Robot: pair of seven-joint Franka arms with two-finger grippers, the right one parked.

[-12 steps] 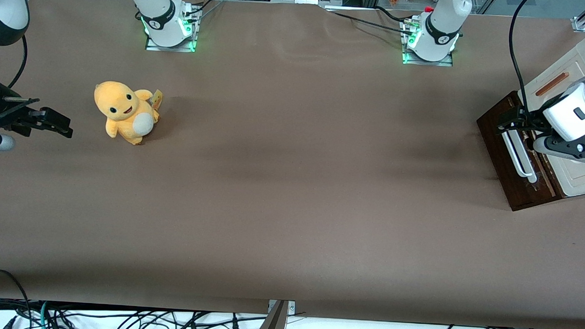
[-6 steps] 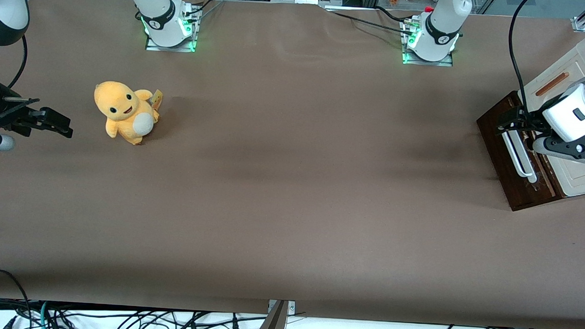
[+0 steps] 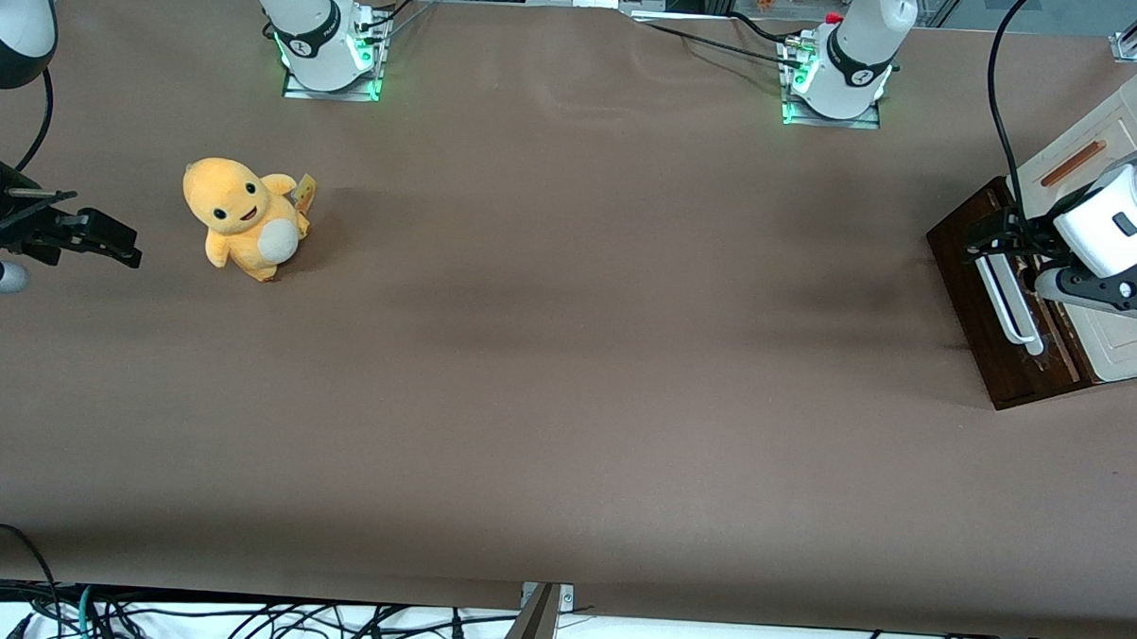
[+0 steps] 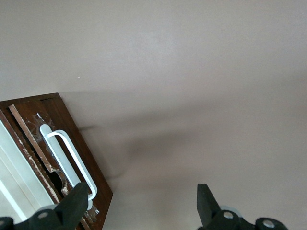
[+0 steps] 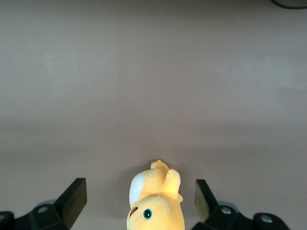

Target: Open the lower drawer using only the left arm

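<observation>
The lower drawer [image 3: 968, 294] shows a dark brown front with a long white loop handle [image 3: 1008, 301], at the working arm's end of the table. It looks closed against its cream cabinet [image 3: 1132, 332]. The left arm's black gripper [image 3: 993, 242] hangs over the end of the handle farther from the front camera. In the left wrist view the gripper [image 4: 141, 194] is open: one fingertip [image 4: 76, 195] overlaps the handle [image 4: 72, 155] near its end, and the other is over bare table. The drawer front [image 4: 53, 108] fills the space around the handle. I cannot tell whether a finger touches the handle.
A cream recessed panel with a thin copper-brown handle [image 3: 1073, 163] lies on the cabinet above the lower drawer. An orange plush toy [image 3: 244, 216] sits toward the parked arm's end of the table. Brown table cover [image 3: 566, 376] spreads between them.
The left arm's wrist has stayed in place. The drawer and its handle have not moved.
</observation>
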